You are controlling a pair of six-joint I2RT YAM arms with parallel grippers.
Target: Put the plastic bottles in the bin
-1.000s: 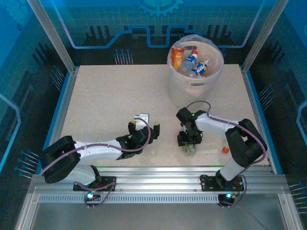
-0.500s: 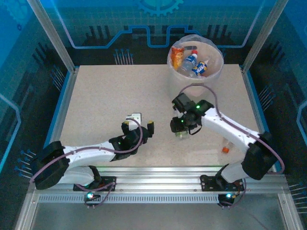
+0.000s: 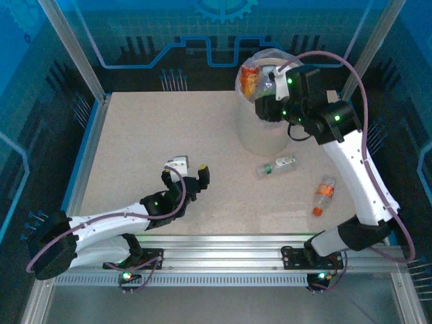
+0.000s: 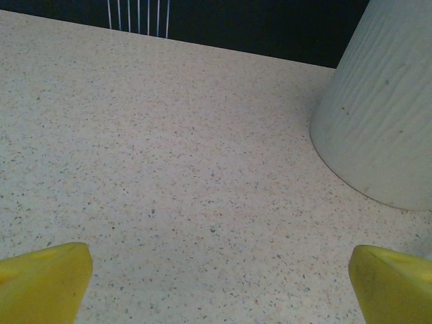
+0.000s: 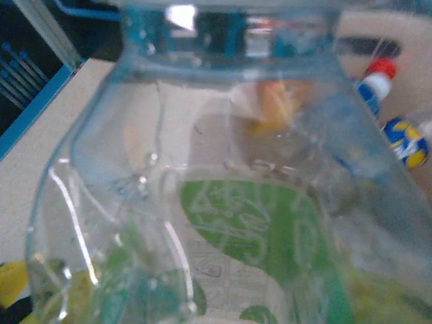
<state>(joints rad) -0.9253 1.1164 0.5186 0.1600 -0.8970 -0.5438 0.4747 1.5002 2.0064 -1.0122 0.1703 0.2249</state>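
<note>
Orange-capped bottle (image 3: 324,194) flat, cap toward near edge.

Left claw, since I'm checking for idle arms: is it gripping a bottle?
No, the left claw stands wide open, with speckled table showing between its yellow fingers.

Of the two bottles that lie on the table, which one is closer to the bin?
The clear bottle with the green label, just in front of the bin. The orange-capped bottle lies farther off.
</note>
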